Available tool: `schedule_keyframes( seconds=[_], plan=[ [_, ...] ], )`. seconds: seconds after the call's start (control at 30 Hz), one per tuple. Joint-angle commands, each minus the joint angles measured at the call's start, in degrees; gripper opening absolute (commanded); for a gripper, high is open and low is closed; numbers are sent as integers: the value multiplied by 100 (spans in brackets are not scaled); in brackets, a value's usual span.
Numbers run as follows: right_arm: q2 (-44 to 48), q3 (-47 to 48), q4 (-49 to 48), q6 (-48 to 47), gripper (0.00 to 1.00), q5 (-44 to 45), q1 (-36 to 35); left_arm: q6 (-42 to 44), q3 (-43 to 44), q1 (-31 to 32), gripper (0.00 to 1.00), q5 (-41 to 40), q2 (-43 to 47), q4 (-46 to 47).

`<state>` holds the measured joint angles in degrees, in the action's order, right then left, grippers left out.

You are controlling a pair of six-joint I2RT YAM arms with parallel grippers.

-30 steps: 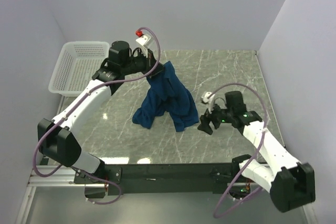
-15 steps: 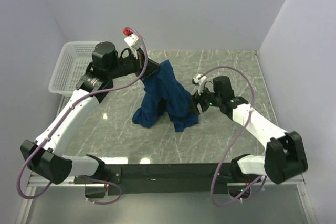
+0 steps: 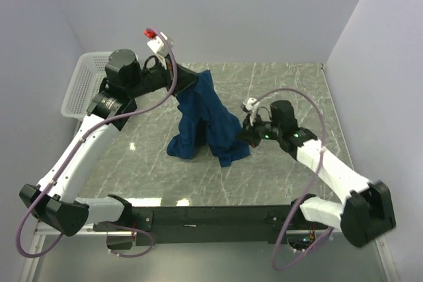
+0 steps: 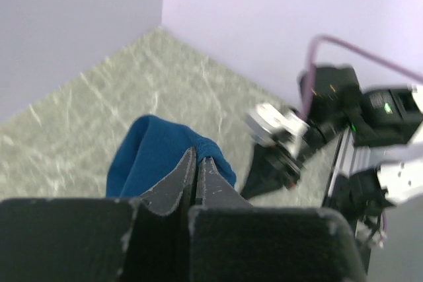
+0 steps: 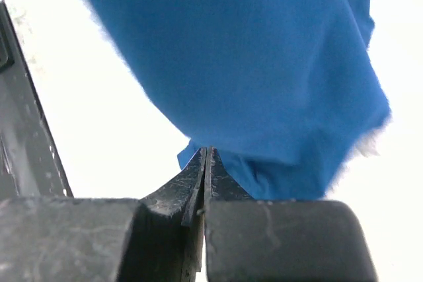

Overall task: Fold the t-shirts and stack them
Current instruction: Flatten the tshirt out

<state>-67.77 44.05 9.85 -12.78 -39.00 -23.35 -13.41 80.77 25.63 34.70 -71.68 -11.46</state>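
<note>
Overhead, the marbled grey desk (image 3: 284, 84) bears the foot of the dark blue t-shirt (image 3: 205, 120); its soft cloth hangs cone-shaped from the left hand (image 3: 196, 78), clamped on its top; the right hand (image 3: 246, 135), fingers together, seemingly pinches its lower edge.

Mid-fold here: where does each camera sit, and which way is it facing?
Top external: above, behind the robot, looking down on table, t-shirt, left arm, right arm.
Left wrist: on left end effector, looking past the pinched t-shirt toward the right arm.
Right wrist: on right end effector, facing the t-shirt close up.
Shared: every view shows the t-shirt.
</note>
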Motion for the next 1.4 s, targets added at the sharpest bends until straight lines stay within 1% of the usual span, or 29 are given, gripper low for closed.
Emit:
schedule_keyframes(
  seconds=[0.0, 0.13, 0.17, 0.27, 0.3, 0.33, 0.4, 0.43, 0.5, 0.53, 0.57, 0.6, 0.63, 0.67, 0.73, 0.77, 0.8, 0.83, 0.9, 0.93, 1.0, 1.07, 1.1, 1.13, 1.2, 1.23, 1.3, 1.33, 1.37],
  plan=[
    [913, -317, -1, -435, 0, -378, 155, -362, 658, -14, 1, 107, -108, 811],
    [1625, -293, 815, -1287, 0, -1003, 515, -741, 1001, 56, 1, 599, -898, 1540],
    [1739, -240, 1122, -1428, 3, -1004, 629, -786, 1124, 100, 1, 695, -1048, 1829],
    [2318, -256, 1117, -1448, 10, -1284, 1463, -891, 1668, 407, 1, 1064, -1873, 2156],
    [2425, -283, 1072, -1386, 12, -1381, 1996, -883, 1896, 504, 1, 1170, -2146, 2201],
    [2513, -309, 1046, -1351, 13, -1451, 2184, -874, 2438, 696, 1, 1136, -2757, 2192],
    [2751, -318, 1037, -1219, 15, -1557, 2561, -1014, 3055, 829, 0, 978, -3454, 2253],
    [2821, -423, 993, -1166, 16, -1584, 2816, -1119, 3685, 882, 0, 560, -4171, 2289],
    [2936, -546, 861, -1069, 20, -1724, 2968, -1513, 4225, 883, 0, -134, -4861, 2420],
    [2953, -643, 826, -1026, 20, -1707, 3038, -1707, 4680, 874, 1, -939, -5473, 2456],
    [2945, -661, 765, -990, 21, -1655, 3056, -1952, 4902, 865, 11, -1260, -5767, 2517],
    [2919, -679, 747, -955, 22, -1533, 3065, -2529, 5113, 865, 55, -1394, -6057, 2604],
    [2884, -714, 729, -937, 24, -1479, 3074, -2840, 5637, 865, 82, -1483, -6625, 2649],
    [2805, -723, 686, -937, 27, -1400, 3091, -3104, 5895, 865, 99, -1344, -6874, 2658],
    [2690, -714, 729, -964, 31, -1189, 3091, -3256, 6265, 874, 100, -1360, -7096, 2170],
    [2516, -696, 790, -1033, 33, -1154, 3083, -3099, 6075, 874, 100, -1639, -6931, 2009],
    [2418, -670, 869, -1077, 35, -1145, 3082, -2610, 5716, 874, 99, -1877, -6651, 1921],
    [2313, -609, 957, -1139, 37, -1223, 3074, -2310, 4808, 865, 99, -2149, -5918, 1894],
    [1883, -530, 1221, -1280, 42, -1302, 3021, -1468, 4020, 830, 100, -2911, -5167, 1631],
    [1733, -425, 1317, -1332, 45, -1268, 2951, -1228, 3329, 760, 99, -3029, -4467, 1525],
    [1268, -258, 1563, -1491, 50, -1014, 2471, -850, 2640, 672, 100, -3266, -3769, 1130],
    [882, -178, 1713, -1683, 53, -505, 1908, -856, 1533, 462, 99, -3312, -2758, 665],
    [775, -169, 1687, -1693, 53, -312, 1374, -943, 1103, 374, 99, -3059, -2416, 454],
    [678, -152, 1652, -1676, 54, -144, 1099, -1040, 220, 164, 99, -2961, -1733, 365],
    [458, -160, 1617, -1842, 54, 190, 659, -1181, -716, -31, 99, -2637, -1036, 268],
    [397, -169, 1573, -1912, 54, 357, 213, -1182, -1530, -153, 99, -2461, -362, 215],
    [229, -274, 1442, -2307, 56, 919, -220, -1321, -2238, -190, 99, -2433, 292, -4],
    [177, -301, 1406, -2474, 56, 1086, -579, -1427, -2850, -198, 99, -2459, 895, -83],
    [54, -336, 1354, -2919, 56, 1210, -783, -1750, -3135, -198, 99, -2433, 1180, -110]
  ],
)
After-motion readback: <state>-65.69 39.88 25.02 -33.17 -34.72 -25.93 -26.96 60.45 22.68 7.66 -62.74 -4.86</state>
